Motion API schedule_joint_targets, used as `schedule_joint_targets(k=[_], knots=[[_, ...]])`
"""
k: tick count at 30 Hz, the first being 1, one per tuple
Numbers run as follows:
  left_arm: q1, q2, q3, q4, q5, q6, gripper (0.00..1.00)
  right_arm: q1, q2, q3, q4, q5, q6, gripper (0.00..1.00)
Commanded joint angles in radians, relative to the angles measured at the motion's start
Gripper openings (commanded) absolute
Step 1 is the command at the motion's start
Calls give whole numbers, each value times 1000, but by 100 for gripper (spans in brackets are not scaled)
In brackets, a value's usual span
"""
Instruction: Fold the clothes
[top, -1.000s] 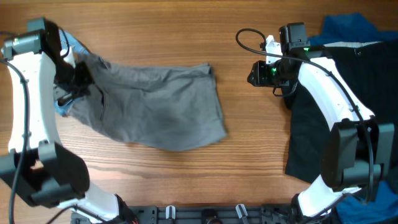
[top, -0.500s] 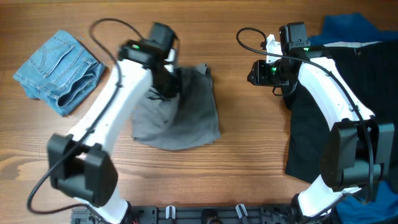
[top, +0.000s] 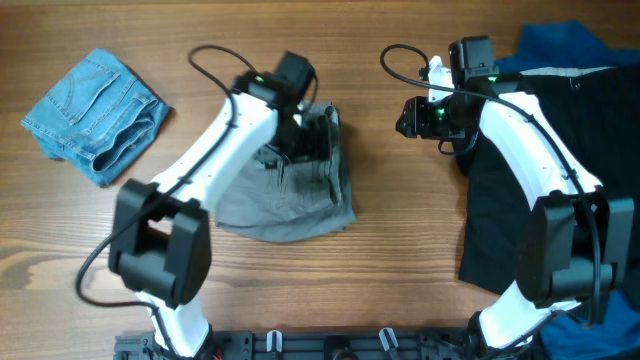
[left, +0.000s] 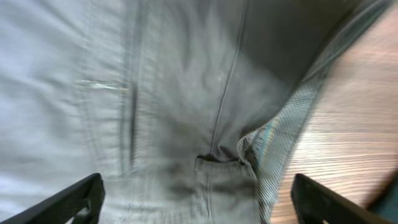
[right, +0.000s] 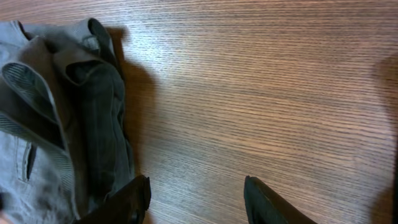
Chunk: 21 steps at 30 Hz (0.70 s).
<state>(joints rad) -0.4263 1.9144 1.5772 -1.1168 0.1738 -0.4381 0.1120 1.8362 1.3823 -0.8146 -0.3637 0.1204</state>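
Note:
The grey shorts (top: 285, 195) lie doubled over in a heap at the table's middle, with the waistband end bunched at the top right. My left gripper (top: 312, 138) hovers just above that bunched end, open. In the left wrist view its gripper (left: 199, 205) has both fingertips spread wide over the grey shorts (left: 186, 93), holding nothing. My right gripper (top: 408, 118) hangs over bare wood to the right of the heap. In the right wrist view that gripper (right: 196, 199) is open and empty, with the grey shorts (right: 62, 106) at the left edge.
Folded light-blue denim shorts (top: 95, 115) rest at the far left. A black garment (top: 520, 180) is spread along the right side under the right arm, with a dark-blue piece (top: 560, 45) at the top right corner.
My left arm swung from the far left to the middle, carrying the shorts' left side over onto the right half, then opened and let go. The right jaws opened slightly wider.

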Motion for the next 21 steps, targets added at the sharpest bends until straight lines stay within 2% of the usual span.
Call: schedule_joint_targets(k=[1, 2, 3, 4, 5, 6, 9, 12, 14, 15, 16, 17, 19, 21], knots=[[83, -116, 53, -51, -53, 46, 99, 8, -11, 0, -14, -226, -154, 53], [109, -120, 53, -76, -78, 66, 92, 22, -11, 0, -16, -283, -176, 52], [135, -120, 52, -101, -98, 72, 74, 38, -11, 0, -15, -315, -176, 50], [169, -114, 43, -119, -112, 72, 36, 76, -11, 0, -4, -349, -176, 40], [195, -109, 18, -116, -112, 72, 9, 122, -11, -1, 26, -352, -172, 31], [214, -104, -11, -100, -111, 85, 4, 153, -9, -1, 54, -351, -172, 23], [237, -95, -154, -24, -90, 121, 4, 274, 21, -1, 205, -325, -135, 12], [238, -95, -314, 83, -41, 121, 4, 361, 80, -1, 310, -315, -117, 8], [238, -95, -414, 171, -10, 120, 4, 394, 132, -1, 354, -198, -27, 6], [238, -95, -458, 209, -10, 120, 4, 400, 166, -1, 365, -108, 27, 5], [238, -95, -511, 250, -11, 121, 6, 396, 219, -1, 365, 27, 128, 5], [238, -95, -540, 268, -16, 121, 11, 389, 248, -1, 359, 77, 175, 5], [238, -95, -566, 272, -39, 121, 16, 352, 320, -1, 345, 99, 248, 5], [238, -95, -566, 262, -44, 147, 20, 296, 373, -1, 308, 11, 248, 4]])
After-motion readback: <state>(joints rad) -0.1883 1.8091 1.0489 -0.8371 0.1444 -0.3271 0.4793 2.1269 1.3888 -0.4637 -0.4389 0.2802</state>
